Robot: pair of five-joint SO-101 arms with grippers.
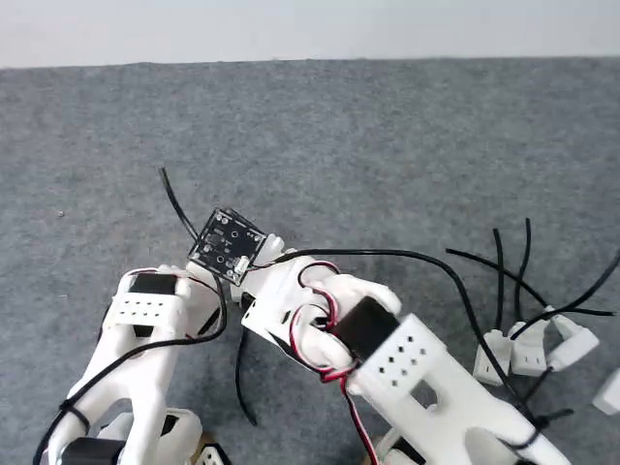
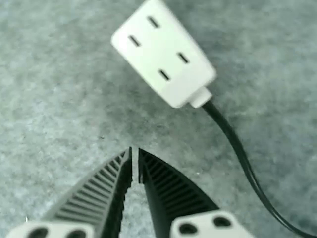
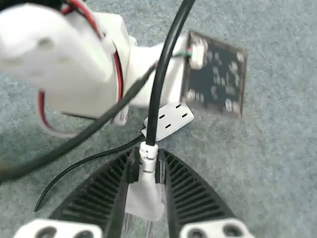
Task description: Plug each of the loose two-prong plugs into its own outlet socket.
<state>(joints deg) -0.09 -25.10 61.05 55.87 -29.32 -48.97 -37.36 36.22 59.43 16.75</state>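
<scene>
The left gripper (image 2: 134,151), its ribbed black fingers pressed together on nothing, hangs near the outlet socket (image 2: 163,54), a smooth white block with four slots lying on the fuzzy grey bench (image 1: 387,126). The right gripper (image 3: 147,153) pinches a white plug (image 3: 143,191) by its narrow neck, and its stiff black cord (image 3: 166,59) leads toward the socket. I judge insertion is in hand; next, the prongs must meet one slot pair. Other loose plugs (image 1: 528,354) lie far right.

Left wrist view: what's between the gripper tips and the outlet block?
Bare grey carpet, nothing else, between the left gripper and the outlet block, in the left wrist view.
</scene>
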